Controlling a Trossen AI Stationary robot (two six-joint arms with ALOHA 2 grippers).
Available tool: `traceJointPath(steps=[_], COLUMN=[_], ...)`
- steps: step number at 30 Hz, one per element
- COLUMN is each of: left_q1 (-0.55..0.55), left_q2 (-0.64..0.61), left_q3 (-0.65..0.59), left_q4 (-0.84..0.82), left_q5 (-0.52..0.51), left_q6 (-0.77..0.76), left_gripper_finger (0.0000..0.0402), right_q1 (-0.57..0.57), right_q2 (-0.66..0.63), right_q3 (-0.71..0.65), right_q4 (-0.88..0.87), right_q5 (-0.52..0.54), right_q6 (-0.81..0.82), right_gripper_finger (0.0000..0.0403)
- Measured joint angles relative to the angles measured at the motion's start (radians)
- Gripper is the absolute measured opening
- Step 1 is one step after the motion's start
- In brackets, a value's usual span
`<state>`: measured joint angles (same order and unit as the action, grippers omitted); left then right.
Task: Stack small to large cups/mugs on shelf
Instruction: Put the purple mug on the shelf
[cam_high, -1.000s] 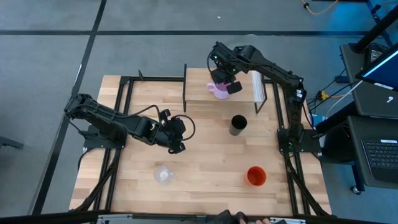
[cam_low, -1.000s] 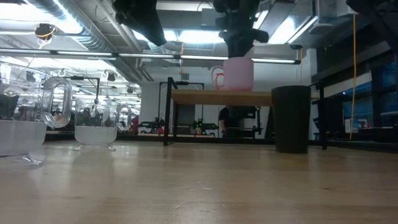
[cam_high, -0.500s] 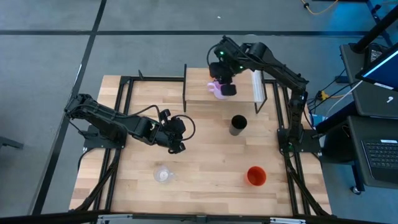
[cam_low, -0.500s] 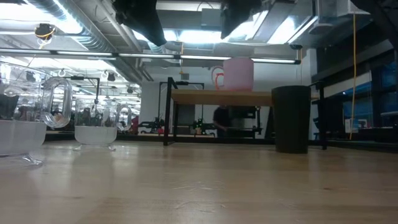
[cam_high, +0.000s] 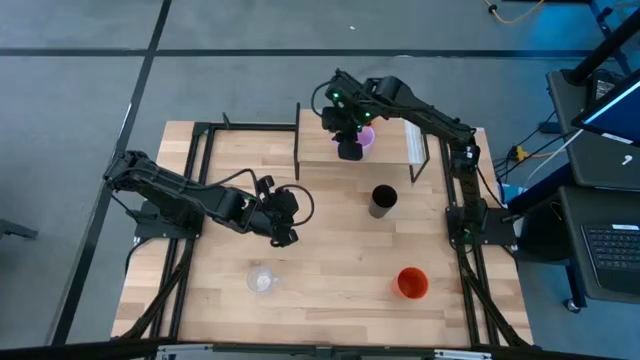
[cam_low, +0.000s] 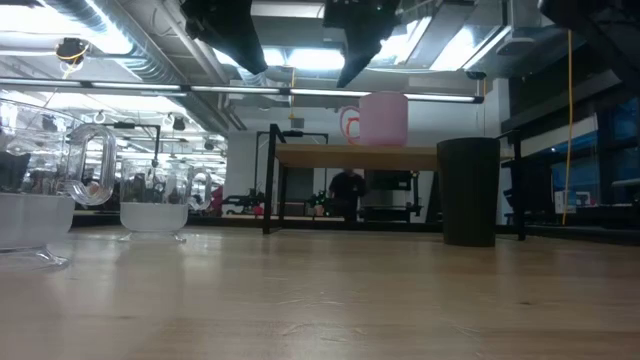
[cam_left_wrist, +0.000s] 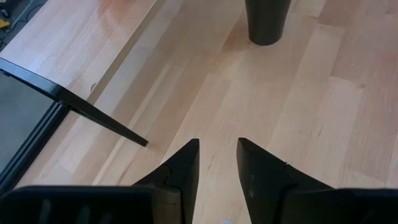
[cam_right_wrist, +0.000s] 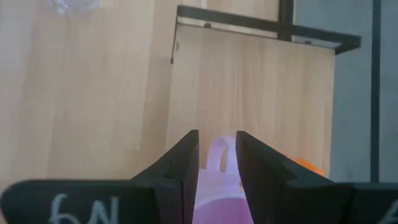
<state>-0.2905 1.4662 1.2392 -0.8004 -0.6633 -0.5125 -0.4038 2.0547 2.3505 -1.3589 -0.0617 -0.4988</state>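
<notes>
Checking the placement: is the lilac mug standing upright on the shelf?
Upright: the lilac handled mug stands level on the small light-wood shelf, mouth up.

Mug and an orange item up on the shelf, the rest down on the table.
The handled mug (cam_high: 366, 138) stands on the shelf (cam_high: 320, 150); before it the tall cup (cam_high: 383, 200), nearer still a short cup (cam_high: 412, 283) and, leftward, a tumbler (cam_high: 262, 281).

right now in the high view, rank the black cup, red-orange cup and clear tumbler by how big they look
1. black cup and red-orange cup: they look about alike, too close to rank.
2. clear tumbler: looks slightly smaller, though its see-through rim is faint.
</notes>
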Motion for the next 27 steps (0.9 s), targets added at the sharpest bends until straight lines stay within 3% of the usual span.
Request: traceJointPath(steps=[17, 27], left_q1=[0.0, 0.0], left_q2=[0.0, 0.0], left_q3=[0.0, 0.0], left_q4=[0.0, 0.0], left_q5=[0.0, 0.0], left_q6=[0.0, 0.0], left_gripper_finger=[0.0102, 0.0102], right_q1=[-0.005, -0.006], right_q2=[0.036, 0.032], right_q3=[0.0, 0.002], right_q4=[-0.086, -0.103], right_q5=[0.142, 0.148], right_q6=[-0.002, -0.003], right_gripper_finger=[0.0108, 0.0108])
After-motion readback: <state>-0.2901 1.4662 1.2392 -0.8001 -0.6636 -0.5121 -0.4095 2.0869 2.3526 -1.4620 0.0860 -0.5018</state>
